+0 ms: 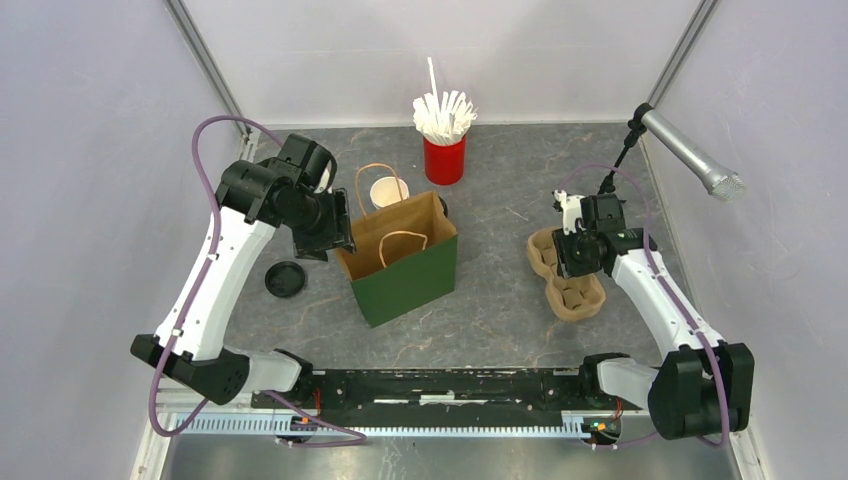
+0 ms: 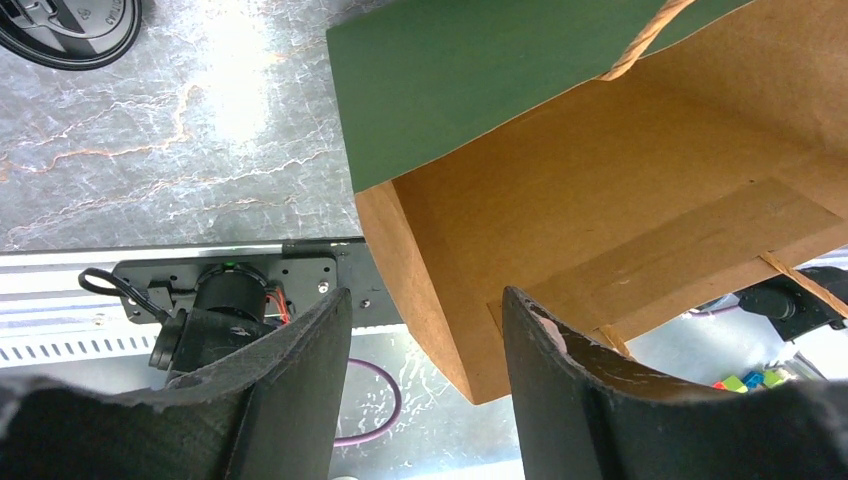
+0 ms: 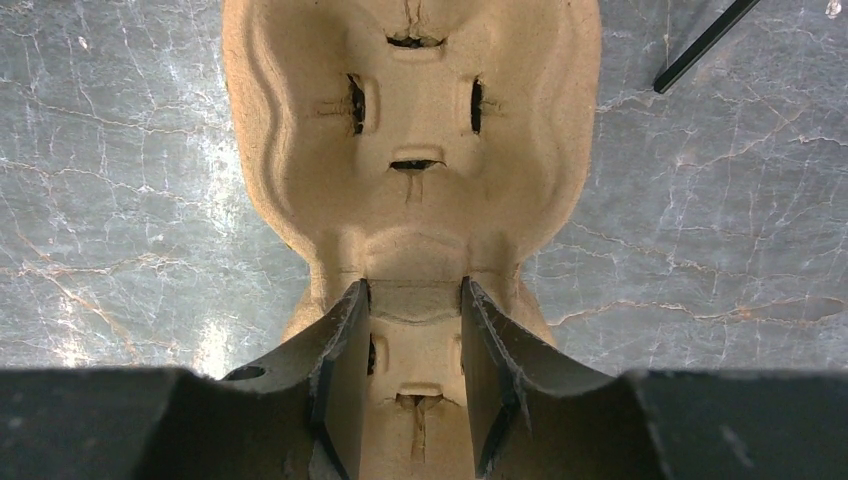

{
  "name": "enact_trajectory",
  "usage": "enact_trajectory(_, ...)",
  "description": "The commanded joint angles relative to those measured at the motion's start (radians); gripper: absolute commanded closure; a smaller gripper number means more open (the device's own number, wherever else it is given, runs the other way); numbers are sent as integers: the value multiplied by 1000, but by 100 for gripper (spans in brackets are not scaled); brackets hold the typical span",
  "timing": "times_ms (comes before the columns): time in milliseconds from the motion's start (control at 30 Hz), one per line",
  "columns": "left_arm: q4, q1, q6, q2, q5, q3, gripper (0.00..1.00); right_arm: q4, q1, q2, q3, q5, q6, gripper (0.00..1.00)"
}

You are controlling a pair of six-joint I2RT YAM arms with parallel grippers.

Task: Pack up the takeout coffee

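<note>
The lidded takeout coffee does not show in any view. A green paper bag with a brown inside stands open at the table's middle; it also shows in the left wrist view. My left gripper is open at the bag's left rim, and in the left wrist view the bag's side wall edge lies between its fingers without being gripped. My right gripper is shut on the middle ridge of a brown pulp cup carrier, which fills the right wrist view ahead of the gripper.
A loose black lid lies left of the bag, also in the left wrist view. A lidless white cup stands behind the bag. A red cup of white sticks stands at the back. A microphone juts in at the right.
</note>
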Motion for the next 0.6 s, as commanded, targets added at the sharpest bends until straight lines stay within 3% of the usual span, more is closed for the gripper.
enact_trajectory(0,21,5,-22,-15,35,10,36,1,-5,-29,51,-7,9,62)
enact_trajectory(100,26,4,-22,-19,36,19,35,19,-4,-32,27,-13,-11,55)
enact_trajectory(333,28,4,-18,-37,41,0,35,37,-3,-23,22,-1,-38,66)
enact_trajectory(567,26,5,-19,-47,40,-12,34,-67,-3,-48,130,3,2,63)
